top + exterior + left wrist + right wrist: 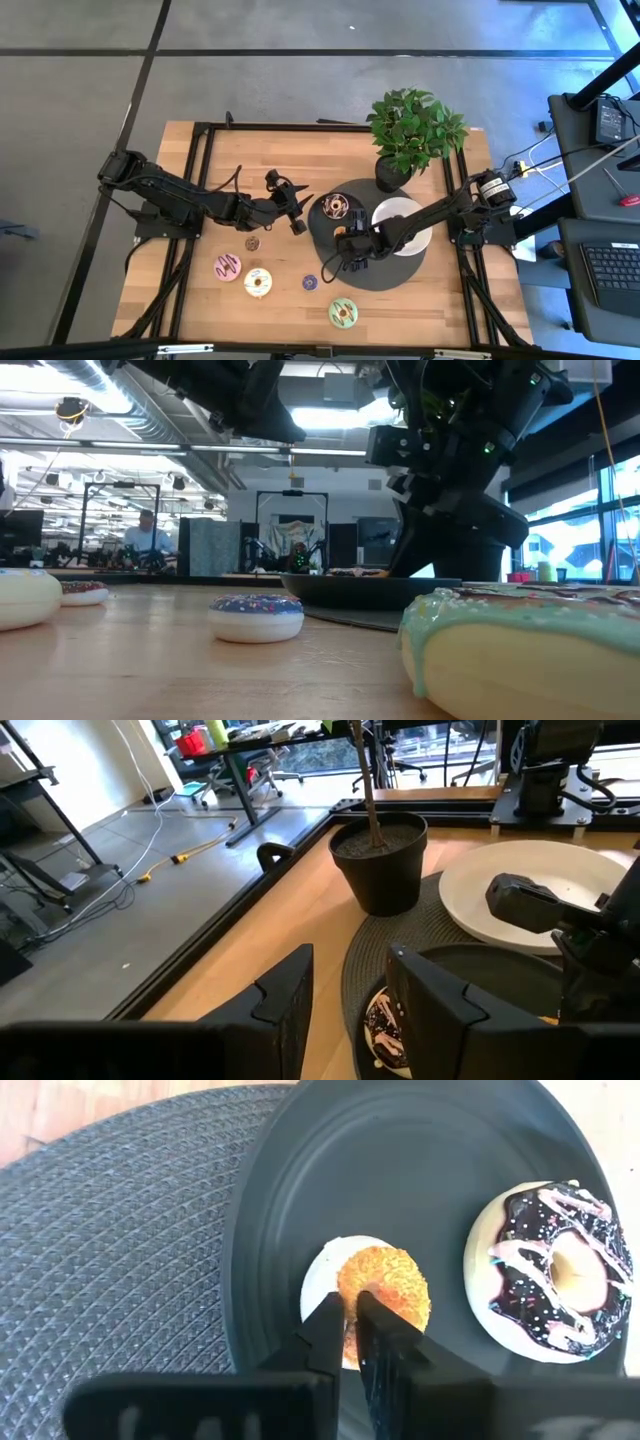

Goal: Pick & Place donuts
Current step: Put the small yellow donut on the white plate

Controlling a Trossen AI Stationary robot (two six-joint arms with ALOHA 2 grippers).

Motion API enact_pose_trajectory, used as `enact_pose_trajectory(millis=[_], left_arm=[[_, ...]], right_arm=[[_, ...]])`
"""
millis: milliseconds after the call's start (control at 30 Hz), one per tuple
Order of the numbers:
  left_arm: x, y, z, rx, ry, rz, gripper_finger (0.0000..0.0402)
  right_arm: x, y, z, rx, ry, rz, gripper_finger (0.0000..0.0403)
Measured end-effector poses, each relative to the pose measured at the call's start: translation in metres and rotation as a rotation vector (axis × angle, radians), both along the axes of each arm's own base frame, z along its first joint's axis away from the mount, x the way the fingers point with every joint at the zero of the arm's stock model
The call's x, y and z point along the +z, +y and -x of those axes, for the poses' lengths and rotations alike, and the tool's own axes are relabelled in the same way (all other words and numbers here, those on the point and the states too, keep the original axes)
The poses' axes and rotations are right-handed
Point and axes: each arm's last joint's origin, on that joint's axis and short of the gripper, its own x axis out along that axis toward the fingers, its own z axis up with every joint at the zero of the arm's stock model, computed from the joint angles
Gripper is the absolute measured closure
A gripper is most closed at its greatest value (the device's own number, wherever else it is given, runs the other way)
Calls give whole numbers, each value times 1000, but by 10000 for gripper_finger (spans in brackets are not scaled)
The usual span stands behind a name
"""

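Observation:
An orange-iced donut [392, 1280] lies on the black plate [400, 1170] beside a chocolate-iced donut [550, 1280]. My right gripper [348, 1305] comes down over the plate [350, 248] and is shut on the orange donut. My left gripper [298, 212] hovers open at the plate's left edge, nothing between its fingers [350, 970]. On the bare wood lie a tiny brown donut [252, 243], a pink one [228, 267], a cream one [258, 283], a small purple one [310, 282] and a green one [343, 313]. My right gripper pinches the orange donut's ring wall [350, 1285] on the side nearest the fingers. One finger [372, 1320] reaches into the hole and the other [325, 1330] stands outside the rim. The fingers slant steeply down from above. The donut rests on the black plate.
A dark woven placemat [120, 1230] lies under the black plate, and a white plate [400, 225] overlaps it on the right. A potted plant [410, 130] stands at the far side. The green donut [520, 650] and purple donut [257, 617] lie near the front edge.

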Motion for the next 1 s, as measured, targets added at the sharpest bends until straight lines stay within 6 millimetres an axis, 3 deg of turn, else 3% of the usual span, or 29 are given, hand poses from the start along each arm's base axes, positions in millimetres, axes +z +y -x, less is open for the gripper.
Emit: enact_pose_trajectory(millis=[267, 433, 700, 1000], left_arm=[[0, 0, 0, 0, 0, 0, 279], [0, 0, 0, 0, 1, -1, 277], [0, 0, 0, 0, 1, -1, 281], [0, 0, 0, 0, 1, -1, 277]], right_arm=[[3, -2, 0, -37, -30, 56, 394], [18, 2, 8, -87, -59, 26, 397], [52, 15, 60, -306, -9, 25, 398], [54, 34, 107, -536, 135, 9, 398]])
